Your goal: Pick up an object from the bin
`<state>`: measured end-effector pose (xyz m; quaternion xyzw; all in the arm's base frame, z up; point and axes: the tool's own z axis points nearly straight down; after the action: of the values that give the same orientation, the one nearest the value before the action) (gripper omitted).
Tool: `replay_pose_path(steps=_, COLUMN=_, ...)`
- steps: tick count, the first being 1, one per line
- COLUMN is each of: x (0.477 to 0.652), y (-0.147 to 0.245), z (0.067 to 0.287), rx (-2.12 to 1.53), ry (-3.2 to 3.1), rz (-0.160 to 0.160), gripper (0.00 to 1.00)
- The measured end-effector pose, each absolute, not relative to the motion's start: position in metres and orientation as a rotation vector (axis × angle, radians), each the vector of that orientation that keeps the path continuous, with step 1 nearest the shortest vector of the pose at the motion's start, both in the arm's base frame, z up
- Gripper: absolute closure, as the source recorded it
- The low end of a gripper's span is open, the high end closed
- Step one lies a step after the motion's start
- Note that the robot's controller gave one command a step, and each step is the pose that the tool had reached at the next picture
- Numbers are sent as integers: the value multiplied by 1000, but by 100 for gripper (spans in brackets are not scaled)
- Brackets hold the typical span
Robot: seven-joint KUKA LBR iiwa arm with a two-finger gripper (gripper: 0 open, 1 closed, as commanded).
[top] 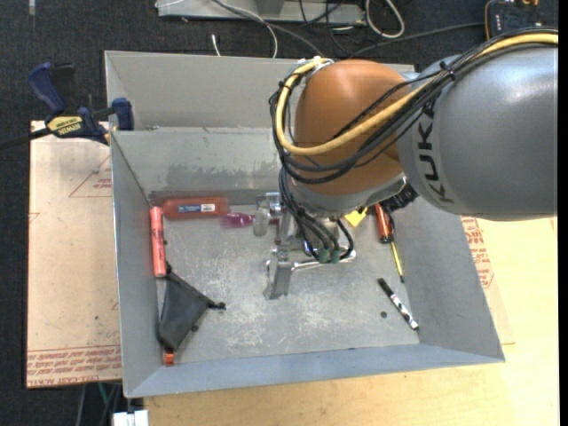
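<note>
Dark floor with loose cabling behind, grey metal bin (293,331) in front, contents sparse. Claw (279,278) hangs straight down over bare bin floor near the middle, under the arm's orange cover (342,122). That vertical pose suits a top-down pinch. Can't tell whether it's released or clenched, and no object is visibly in it. The nearest candidate is a small purple piece (238,221) just up-left of the claw. A red bottle (191,208) lies further left, a red pen (158,242) far left and a black cloth (180,313) down-left. Right of the claw are an orange-handled screwdriver (383,223) and a black pen (399,304). The long items hug the walls, probably having slid down the sloped sides. Nothing picked yet.
</note>
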<state>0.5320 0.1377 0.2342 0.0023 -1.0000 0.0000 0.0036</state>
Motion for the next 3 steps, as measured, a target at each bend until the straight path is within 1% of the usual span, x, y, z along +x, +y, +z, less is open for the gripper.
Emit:
replay_pose_path(steps=1, x=534, y=137, z=239, rx=0, ry=-3142, rz=-2, gripper=0)
replay_pose_path(steps=2, x=523, y=186, z=162, rx=422, ry=-3115, rz=-3, gripper=0)
replay_pose_path(steps=3, x=503, y=226, z=160, rx=276, ry=-3133, rz=-6, gripper=0)
